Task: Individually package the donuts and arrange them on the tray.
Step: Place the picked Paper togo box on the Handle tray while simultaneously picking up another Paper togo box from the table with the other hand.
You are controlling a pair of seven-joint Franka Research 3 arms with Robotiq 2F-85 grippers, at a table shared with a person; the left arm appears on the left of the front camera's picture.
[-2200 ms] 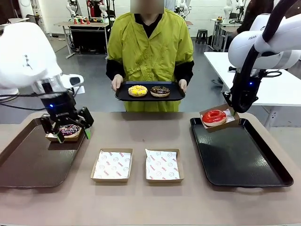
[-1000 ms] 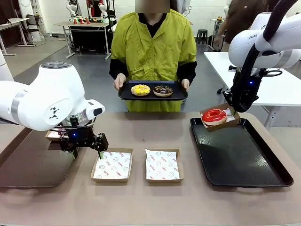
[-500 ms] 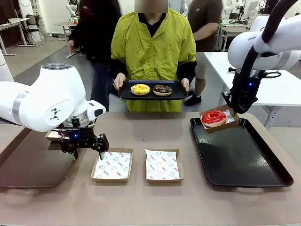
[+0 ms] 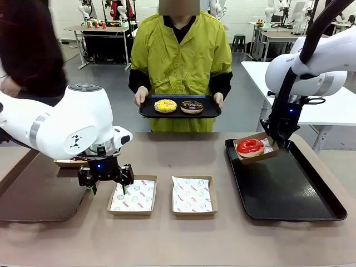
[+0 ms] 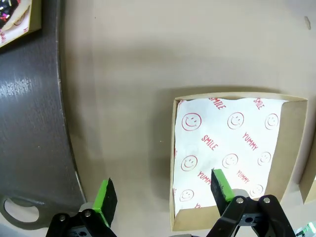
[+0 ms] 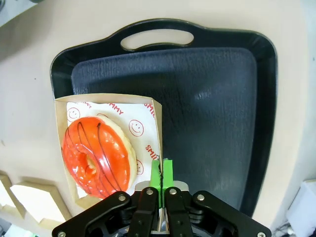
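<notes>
The right gripper (image 6: pixel 162 170) is pinched onto the box (image 4: pixel 257 158) holding the red-glazed donut (image 4: pixel 250 147), mid-right; the left gripper (image 5: pixel 163 190) is spread wide above the edge of an empty paper-lined box (image 5: pixel 232 148).

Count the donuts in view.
4. Yellow donut and chocolate donut on the person's tray; red donut in a box at the right tray's corner; sprinkled donut boxed on the left tray, mostly hidden by the left arm.
</notes>
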